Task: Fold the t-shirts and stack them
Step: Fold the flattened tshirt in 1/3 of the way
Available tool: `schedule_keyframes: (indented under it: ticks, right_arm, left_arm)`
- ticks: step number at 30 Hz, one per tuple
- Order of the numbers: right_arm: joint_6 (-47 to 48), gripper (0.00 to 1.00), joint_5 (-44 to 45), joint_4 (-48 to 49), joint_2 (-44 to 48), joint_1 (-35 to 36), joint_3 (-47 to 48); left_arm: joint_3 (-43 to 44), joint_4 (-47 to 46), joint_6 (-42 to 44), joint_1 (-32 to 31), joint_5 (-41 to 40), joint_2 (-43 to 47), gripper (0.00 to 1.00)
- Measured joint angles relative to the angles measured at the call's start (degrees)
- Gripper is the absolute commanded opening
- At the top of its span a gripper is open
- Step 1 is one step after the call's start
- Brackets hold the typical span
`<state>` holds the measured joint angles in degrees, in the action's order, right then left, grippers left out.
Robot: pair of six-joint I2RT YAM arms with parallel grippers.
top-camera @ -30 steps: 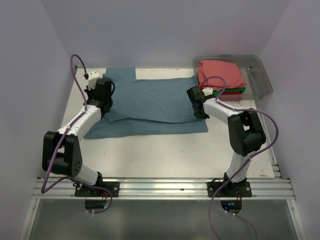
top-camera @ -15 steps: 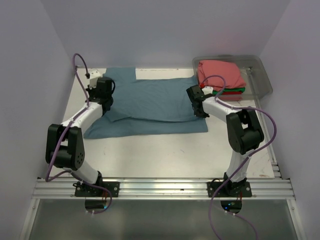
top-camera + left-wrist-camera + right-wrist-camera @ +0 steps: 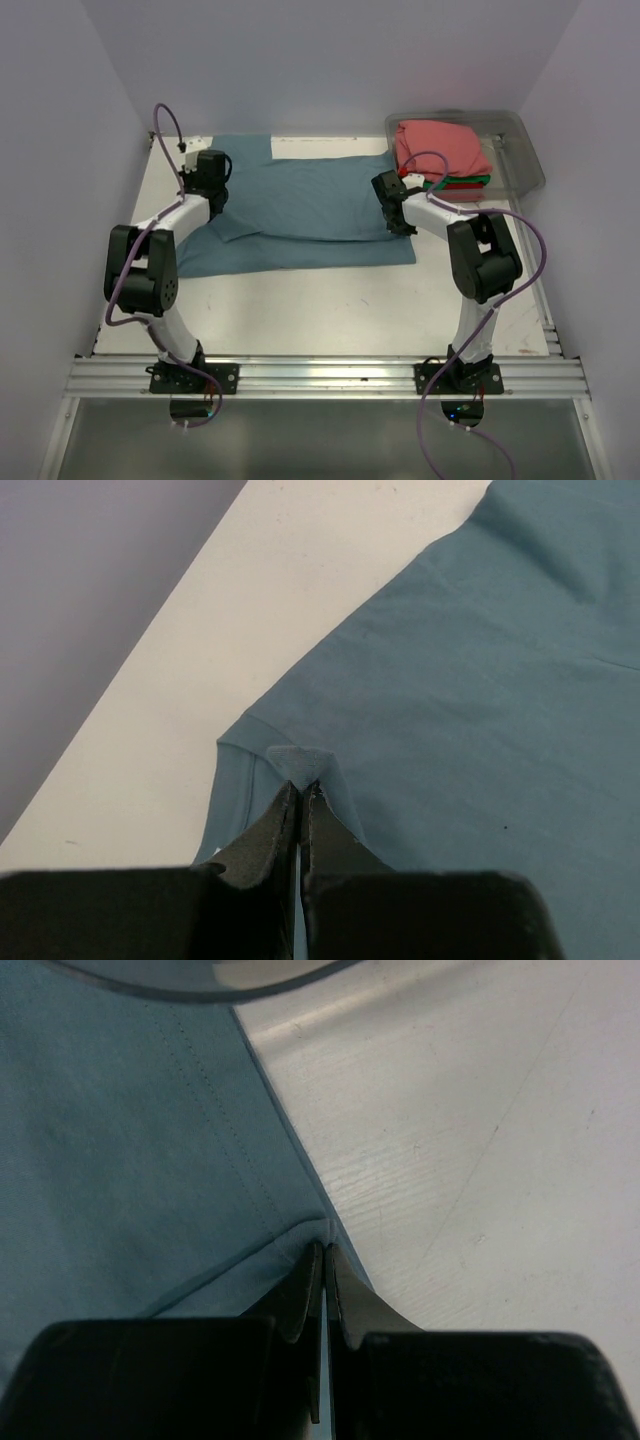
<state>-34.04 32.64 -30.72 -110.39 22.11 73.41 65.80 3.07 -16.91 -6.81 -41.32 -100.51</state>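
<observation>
**A:** From above, what has changed in the last second?

**B:** The left arm's elbow has swung up and in toward the shirt. Both wrists have crept slightly toward the back wall. The slate-blue t-shirt (image 3: 300, 210) has hardly moved with them.

**A:** Where does it lie?

**B:** It is spread across the far half of the table (image 3: 330, 300), doubled over lengthwise. The upper layer sits on a lower one, whose near strip shows in front of it. One sleeve pokes out at the back left. The left gripper (image 3: 210, 198) is at the upper layer's left end, and the right gripper (image 3: 395, 213) is at its right end.

**A:** And the other tees?

**B:** They are folded and stacked in the clear bin (image 3: 525, 150) at the far right corner. The salmon-pink t-shirt (image 3: 440, 145) is on top, the green t-shirt (image 3: 472, 181) is under it, and the red t-shirt (image 3: 465, 190) is at the bottom.

**A:** Left wrist view?

**B:** The black fingertips (image 3: 280, 815) are pressed together on a small peak of blue cloth beside a hemmed edge. Smooth fabric runs up to the right. Bare table lies to the left, then the wall (image 3: 80, 580).

**A:** Right wrist?

**B:** The fingers are closed there too, nipping the shirt's edge just where a stitched hem meets the white table. Cloth lies to the left and table to the right, with the bin's rim across the top.
</observation>
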Motion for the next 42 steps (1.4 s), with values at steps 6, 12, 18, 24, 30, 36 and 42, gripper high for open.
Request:
schedule_keyframes:
  ticks: [6,12,18,24,30,36,42]
  right_arm:
    - [0.00,0.00,0.00,0.26,-0.13,-0.02,0.00]
    - [0.02,0.00,0.02,0.59,-0.57,-0.02,0.00]
    - [0.02,0.00,0.33,0.90,-0.76,-0.02,0.00]
    - [0.04,0.00,0.50,1.29,-0.87,-0.02,0.00]
    - [0.48,0.18,0.04,2.64,-0.87,-0.07,-0.04]
    - [0.76,0.76,-0.70,5.60,-0.63,-0.07,-0.83]
    - [1.44,0.99,-1.05,9.16,3.19,-0.15,-4.70]
  left_arm:
    - [1.25,-1.70,0.00,0.00,1.66,-2.82,0.00]
    - [2.78,-2.45,0.00,0.00,2.05,-6.01,0.00]
    - [4.81,-2.78,-0.04,0.04,2.58,-9.84,0.00]
    - [6.36,-2.73,-0.02,0.33,3.23,-12.66,0.49]
    - [6.51,-3.74,-0.66,1.18,2.36,-12.46,1.00]
    - [6.36,-3.80,-0.55,1.25,1.64,-7.87,1.00]
    - [3.34,-2.80,-2.69,1.18,3.10,3.67,1.00]
